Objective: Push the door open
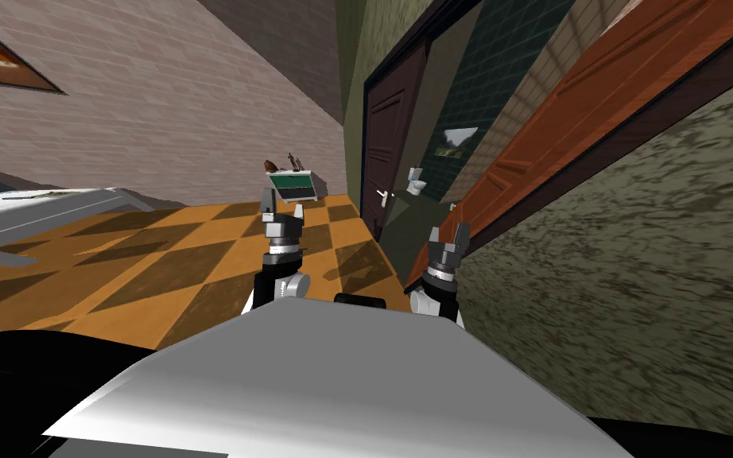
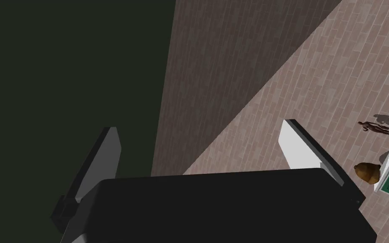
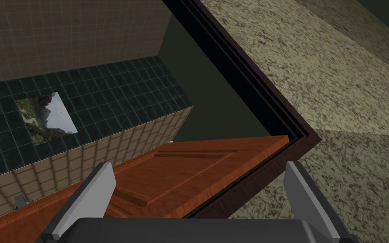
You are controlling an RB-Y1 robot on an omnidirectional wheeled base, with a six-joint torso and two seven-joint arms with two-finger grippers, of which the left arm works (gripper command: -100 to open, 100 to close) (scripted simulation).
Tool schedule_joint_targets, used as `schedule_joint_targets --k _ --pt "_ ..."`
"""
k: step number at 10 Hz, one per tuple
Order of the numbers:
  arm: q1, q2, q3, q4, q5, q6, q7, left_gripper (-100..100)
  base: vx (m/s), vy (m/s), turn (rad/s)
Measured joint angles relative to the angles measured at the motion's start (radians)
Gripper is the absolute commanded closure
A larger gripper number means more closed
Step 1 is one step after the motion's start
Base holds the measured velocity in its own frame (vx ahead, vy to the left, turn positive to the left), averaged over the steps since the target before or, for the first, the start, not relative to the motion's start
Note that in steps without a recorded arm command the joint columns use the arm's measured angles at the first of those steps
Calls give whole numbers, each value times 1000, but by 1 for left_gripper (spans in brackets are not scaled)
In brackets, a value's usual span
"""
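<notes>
Toilet [image 1: 416,182], landscape picture [image 3: 46,113], checkered floor [image 1: 158,262], green cabinet [image 1: 293,187]

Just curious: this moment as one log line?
reddish-brown panelled wooden door: ajar | right hand: open, facing it | left hand: open

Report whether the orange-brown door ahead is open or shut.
Open partway: the door stands angled off its dark frame, tiled room visible past it.

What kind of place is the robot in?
Probably a hallway in a house, beside a bathroom: a checkered orange floor, a partly open reddish-brown door, and a white toilet past it, near dark green tiles.
</notes>
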Motion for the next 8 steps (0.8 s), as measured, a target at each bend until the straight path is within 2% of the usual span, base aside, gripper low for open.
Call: schedule_joint_targets --k 2,3,4,7,8 --pt "-23 17 -8 37 7 -1 1 -100 150 65 -97" --pt "-41 25 -14 53 10 8 0 -100 160 68 -63" --pt "-46 36 -19 70 16 7 3 -100 150 59 -79" --pt "-76 52 -42 126 23 4 0 -100 120 53 -70" --pt "-95 61 -45 148 29 8 2 -100 137 59 -64"
